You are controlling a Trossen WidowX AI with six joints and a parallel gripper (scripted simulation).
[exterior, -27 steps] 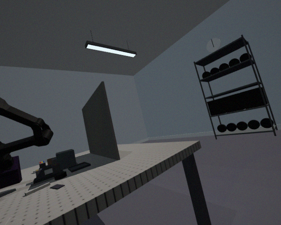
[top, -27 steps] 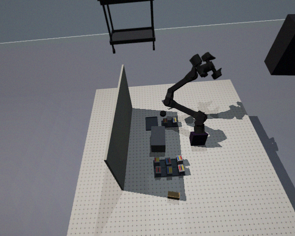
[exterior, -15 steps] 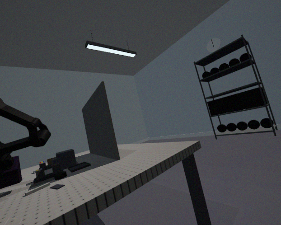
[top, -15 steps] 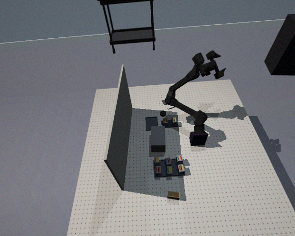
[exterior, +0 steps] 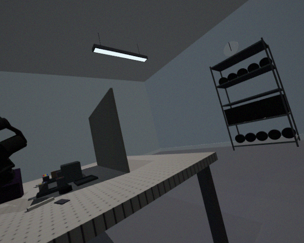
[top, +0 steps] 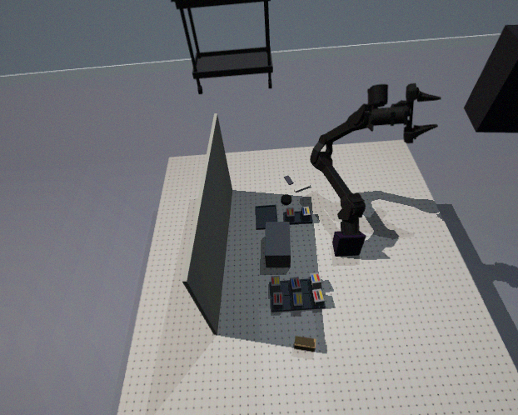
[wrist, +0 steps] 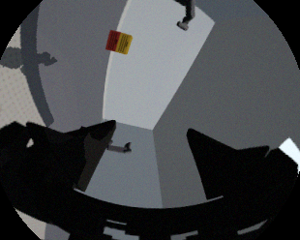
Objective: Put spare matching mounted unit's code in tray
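My gripper [top: 438,112] [wrist: 151,128] is wide open and empty, raised high and pointing right, away from the table items. A dark flat tray [top: 260,218] lies near the upright panel. A grey box [top: 277,238] [exterior: 71,172] stands beside it; I cannot tell whether it is the mounted unit, and no back code is readable. A dark rack [top: 307,305] holds several small blocks with coloured striped tops, including a red-yellow one [top: 275,280] and a blue-yellow one [top: 297,298]. Two more striped blocks, one reddish [top: 290,212] and one blue-yellow [top: 306,211], stand in a smaller rack.
A tall upright panel [top: 210,223] [exterior: 107,135] stands left of the items. A black round object [top: 286,199], a small dark plate [top: 288,180] and a thin bar [top: 302,188] lie beyond the smaller rack. A brown block [top: 305,342] lies nearer the camera. A red-yellow sign [wrist: 119,42] hangs on the wall.
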